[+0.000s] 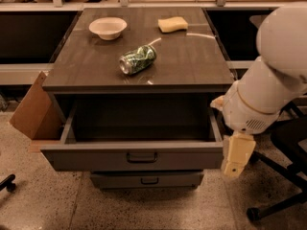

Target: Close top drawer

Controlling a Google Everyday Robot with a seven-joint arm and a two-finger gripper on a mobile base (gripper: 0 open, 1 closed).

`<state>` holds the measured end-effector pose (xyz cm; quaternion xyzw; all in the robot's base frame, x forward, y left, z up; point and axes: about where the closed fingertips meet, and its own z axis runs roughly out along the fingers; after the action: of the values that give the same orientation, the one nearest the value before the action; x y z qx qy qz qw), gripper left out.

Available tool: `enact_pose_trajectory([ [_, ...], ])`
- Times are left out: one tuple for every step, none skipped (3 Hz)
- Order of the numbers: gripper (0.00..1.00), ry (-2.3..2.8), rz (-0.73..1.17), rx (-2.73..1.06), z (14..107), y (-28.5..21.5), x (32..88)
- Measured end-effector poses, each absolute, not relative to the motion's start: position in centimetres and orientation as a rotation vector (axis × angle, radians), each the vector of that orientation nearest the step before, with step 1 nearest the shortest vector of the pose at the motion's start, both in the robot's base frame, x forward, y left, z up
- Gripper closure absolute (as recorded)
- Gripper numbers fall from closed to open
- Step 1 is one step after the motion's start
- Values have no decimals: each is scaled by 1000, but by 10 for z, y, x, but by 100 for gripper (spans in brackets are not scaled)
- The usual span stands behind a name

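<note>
The top drawer [96, 158] of the grey-brown cabinet stands pulled out, with its dark bar handle [142, 157] at the centre of the front. Its deep interior [139, 119] is dark and looks empty. My white arm [266, 90] reaches down at the right of the cabinet. My cream-coloured gripper [236, 161] hangs just beside the right end of the drawer front, level with it and pointing down. I cannot tell if it touches the drawer.
A white bowl [108, 28], a yellow sponge [173, 24] and a crushed green can [138, 59] lie on the cabinet top. A shorter drawer [148, 179] sits shut below. A cardboard box [33, 111] leans at the left. Black chair legs [278, 195] stand at the right.
</note>
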<state>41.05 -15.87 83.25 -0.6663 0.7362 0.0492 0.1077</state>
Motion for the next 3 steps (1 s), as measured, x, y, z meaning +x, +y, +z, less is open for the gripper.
enact_pose_trajectory([
  [18, 2144, 187, -1982, 805, -148, 399],
  [41, 2139, 221, -1964, 788, -144, 391],
  [65, 2155, 258, -1954, 766, -140, 387],
])
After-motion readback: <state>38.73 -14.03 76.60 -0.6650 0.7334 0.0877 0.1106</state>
